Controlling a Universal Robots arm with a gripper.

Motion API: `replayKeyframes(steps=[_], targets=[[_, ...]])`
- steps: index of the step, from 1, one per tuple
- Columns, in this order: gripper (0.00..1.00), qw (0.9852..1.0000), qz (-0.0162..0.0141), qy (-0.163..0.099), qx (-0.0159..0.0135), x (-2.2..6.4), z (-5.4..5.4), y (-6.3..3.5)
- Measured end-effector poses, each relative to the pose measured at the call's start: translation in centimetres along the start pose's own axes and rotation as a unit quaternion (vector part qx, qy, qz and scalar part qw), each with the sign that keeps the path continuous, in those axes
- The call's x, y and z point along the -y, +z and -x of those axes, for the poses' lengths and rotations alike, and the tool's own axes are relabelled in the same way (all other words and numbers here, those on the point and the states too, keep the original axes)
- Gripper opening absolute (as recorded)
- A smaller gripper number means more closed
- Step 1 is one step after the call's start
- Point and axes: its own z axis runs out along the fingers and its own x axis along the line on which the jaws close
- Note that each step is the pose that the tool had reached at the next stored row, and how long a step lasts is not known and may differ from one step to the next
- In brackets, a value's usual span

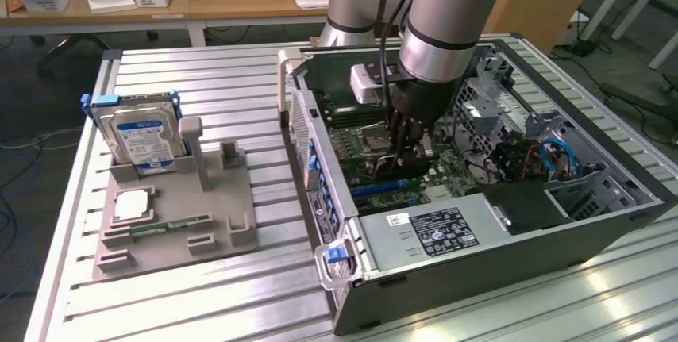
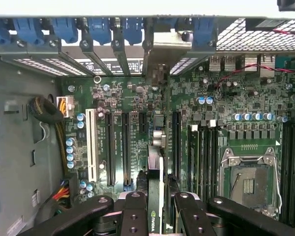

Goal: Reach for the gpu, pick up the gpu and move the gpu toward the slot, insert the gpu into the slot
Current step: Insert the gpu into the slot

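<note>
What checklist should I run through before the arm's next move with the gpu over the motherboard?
1. Grip on card: ok. The gripper is shut on the gpu, a finger on each side of it.
2. Card attitude: ok. The gpu stands edge-on between the fingers, running parallel to the expansion slots.
3. Card over the board: ok. The arm reaches down inside the open computer case, above the motherboard.
4. Card seated in a slot: cannot tell. Its lower edge is hidden.
5. Neighbouring parts safe: ok. The CPU socket lies off to one side of the gripper.
6. Hard drive undisturbed: ok. It stands upright in its holder outside the case.
</note>
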Motion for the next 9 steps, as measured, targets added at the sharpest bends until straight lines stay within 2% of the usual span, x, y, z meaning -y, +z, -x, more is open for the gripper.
replayKeyframes(steps=[9], targets=[[0.25, 1.0, 0.0006, 0.0, 0.0, -0.12, 0.0, 0.42]])
